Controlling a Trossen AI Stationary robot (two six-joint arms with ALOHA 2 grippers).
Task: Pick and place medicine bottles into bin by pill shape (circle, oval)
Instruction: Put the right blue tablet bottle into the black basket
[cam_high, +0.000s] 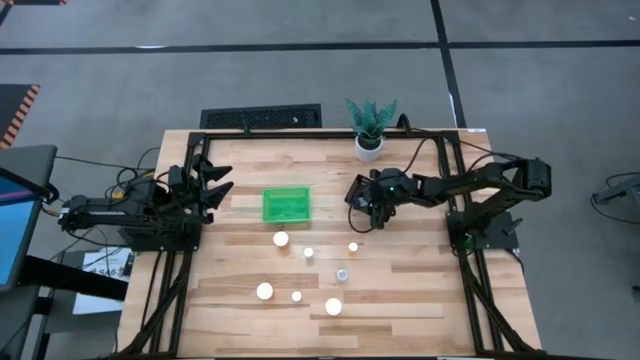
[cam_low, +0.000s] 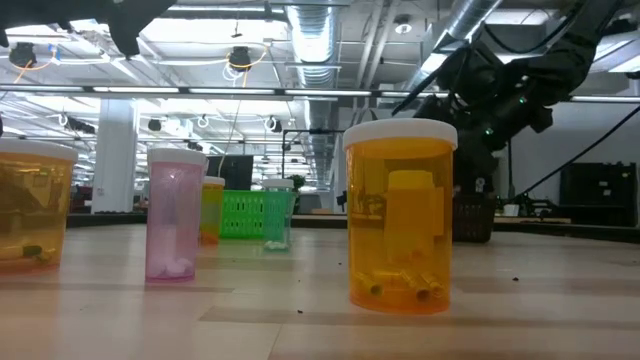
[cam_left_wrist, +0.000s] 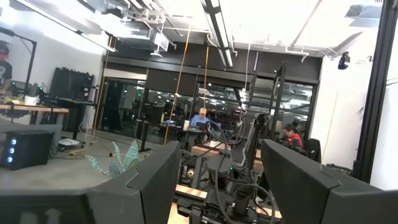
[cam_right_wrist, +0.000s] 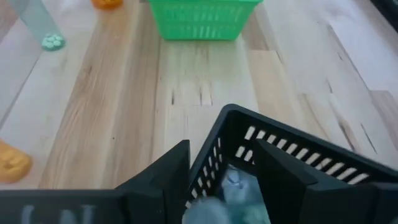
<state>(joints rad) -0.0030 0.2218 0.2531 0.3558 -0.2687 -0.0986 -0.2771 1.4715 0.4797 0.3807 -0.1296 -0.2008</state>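
Several white-capped medicine bottles stand upright on the wooden table, among them one (cam_high: 281, 239) near the green bin (cam_high: 285, 204), one (cam_high: 353, 247) and one (cam_high: 333, 307). The low view shows an orange bottle (cam_low: 400, 215) close up and a pink one (cam_low: 172, 215). My right gripper (cam_right_wrist: 222, 152) hovers open over the black bin (cam_right_wrist: 298, 155), its fingers standing either side of the bin's near wall. A blurred pale-blue bottle (cam_right_wrist: 227, 193) lies inside that bin, below the fingers. My left gripper (cam_left_wrist: 221, 186) waits open at the table's left edge, raised and pointing into the room.
A white pot with a green plant (cam_high: 369, 145) stands at the far edge, just behind the right arm. The black frame rails (cam_high: 455, 200) run along both table sides. Bare wood (cam_right_wrist: 186, 93) lies between the black bin and the green bin (cam_right_wrist: 202, 18).
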